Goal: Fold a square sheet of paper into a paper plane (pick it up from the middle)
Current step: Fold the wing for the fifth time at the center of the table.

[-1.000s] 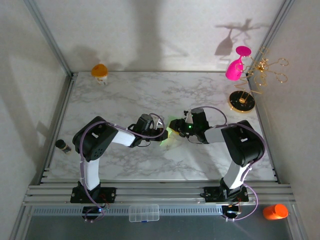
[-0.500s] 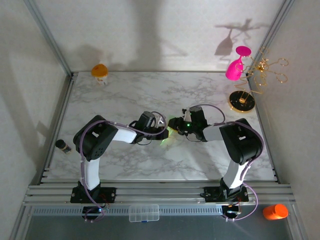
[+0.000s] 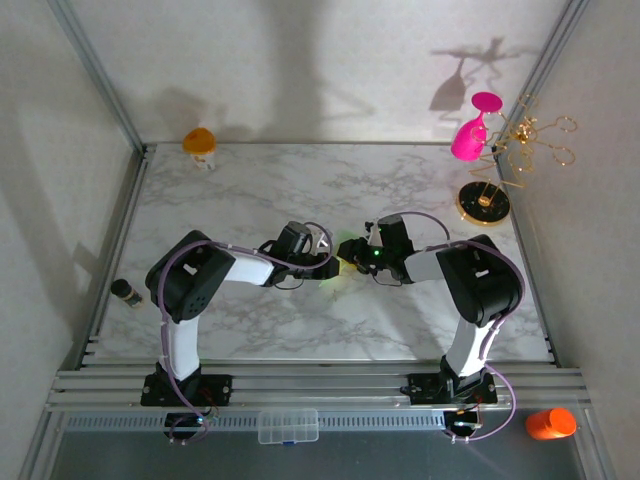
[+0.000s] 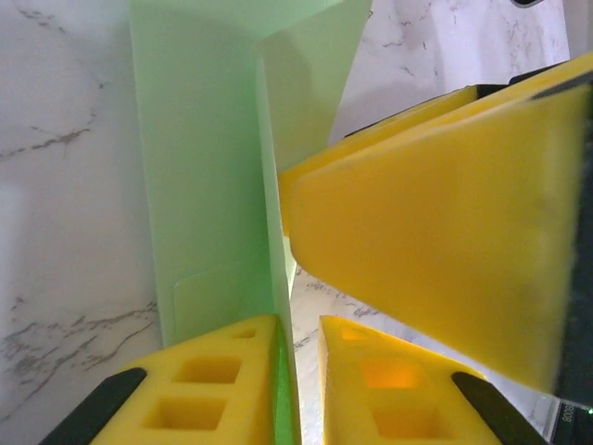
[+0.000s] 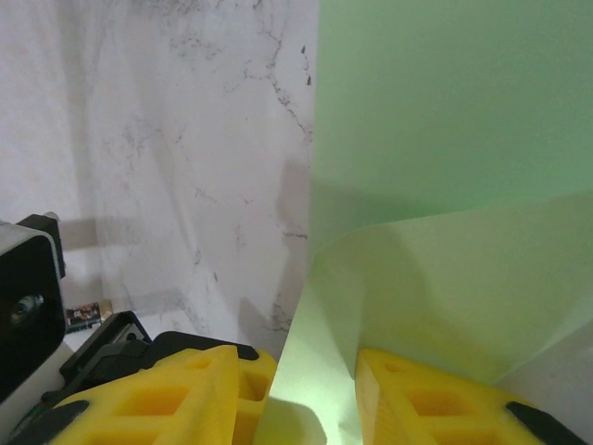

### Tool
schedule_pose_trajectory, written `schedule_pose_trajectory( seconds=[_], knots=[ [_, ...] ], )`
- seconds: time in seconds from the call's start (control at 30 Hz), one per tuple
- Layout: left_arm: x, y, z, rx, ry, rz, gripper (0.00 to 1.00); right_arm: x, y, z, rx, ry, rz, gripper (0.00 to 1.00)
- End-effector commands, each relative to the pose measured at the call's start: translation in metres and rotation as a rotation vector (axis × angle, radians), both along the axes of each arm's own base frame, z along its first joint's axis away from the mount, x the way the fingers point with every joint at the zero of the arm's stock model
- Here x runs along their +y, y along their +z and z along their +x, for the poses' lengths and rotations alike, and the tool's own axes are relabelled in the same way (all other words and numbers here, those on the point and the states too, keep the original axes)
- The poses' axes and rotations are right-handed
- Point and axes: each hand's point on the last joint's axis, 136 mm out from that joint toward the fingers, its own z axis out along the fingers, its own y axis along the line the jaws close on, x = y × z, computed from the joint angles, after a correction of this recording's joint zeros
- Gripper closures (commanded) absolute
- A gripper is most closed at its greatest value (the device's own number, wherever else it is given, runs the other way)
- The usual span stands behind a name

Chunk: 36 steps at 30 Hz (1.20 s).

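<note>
The square sheet of paper (image 3: 346, 245) is pale green and partly folded, lying at the table's centre between both grippers. In the left wrist view one flap of the paper (image 4: 204, 167) stands upright, its edge against the inner face of one finger. My left gripper (image 4: 298, 371) is open by a narrow gap with marble showing through it. The right gripper's yellow fingers (image 4: 435, 204) loom close on the right. In the right wrist view a curled flap of the paper (image 5: 445, 111) runs between the fingers of my right gripper (image 5: 310, 399), which is open. From above, the left gripper (image 3: 328, 262) and right gripper (image 3: 352, 255) almost touch.
A gold stand (image 3: 485, 203) with a pink glass (image 3: 468, 135) hanging on it is at the back right. An orange-topped jar (image 3: 200, 143) sits at the back left, a small dark bottle (image 3: 125, 292) at the left edge. A clear box (image 3: 288, 425) lies on the front rail.
The right gripper moved left toward the left gripper, then eased back slightly. The left gripper crept right. Less of the green paper shows between them from above.
</note>
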Motion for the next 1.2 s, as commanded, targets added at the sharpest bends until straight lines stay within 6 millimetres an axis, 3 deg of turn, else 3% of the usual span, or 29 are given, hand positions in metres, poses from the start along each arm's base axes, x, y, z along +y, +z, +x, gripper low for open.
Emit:
schedule_pose_trajectory(
  seconds=[0.0,0.17,0.63,0.9,1.17],
  knots=[
    [0.018,-0.030,-0.017,0.117,0.037,0.105,0.79,0.003,-0.004,0.000,-0.002,0.019,-0.020,0.61],
    [0.018,-0.016,-0.014,0.108,0.054,0.088,0.77,0.003,-0.005,0.000,-0.003,0.023,-0.021,0.61],
    [0.023,-0.003,-0.011,0.118,0.095,0.098,0.77,0.003,-0.008,0.000,0.004,0.027,-0.024,0.61],
    [0.022,0.021,-0.004,0.080,0.117,0.084,0.74,0.004,-0.009,-0.001,0.009,0.030,-0.023,0.62],
    [0.021,0.017,-0.006,0.081,0.093,0.140,0.75,0.004,-0.009,-0.001,0.011,0.033,-0.022,0.62]
  ],
)
